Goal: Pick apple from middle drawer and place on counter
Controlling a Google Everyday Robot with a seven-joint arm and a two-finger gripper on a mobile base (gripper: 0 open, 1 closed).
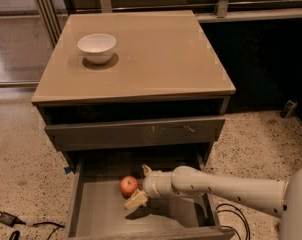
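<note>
While the listing is running from the left, a black cable is lying on the speckled floor beside the cabinet and is playing no part.

White bowl: is sitting upright on the left rear of the counter. It is leaving the middle and right of that glossy tan top bare, which by my judgement is giving plenty of room for the fruit.

Upper drawer front: is sitting closed.

Middle drawer: is standing pulled out towards the camera, so its flat floor is lying exposed from above and the arm is able to reach in.

Apple: is resting on the drawer floor, about midway across.

Gripper: is hanging low inside the drawer, just right of the apple, with its pale fingers spread wide and gripping nothing. One finger is pointing past the apple's far side and the other is lying along its near side. The apple is sitting at the mouth of that spread, and contact cannot be told.

White arm: is reaching in from the lower right.
</note>
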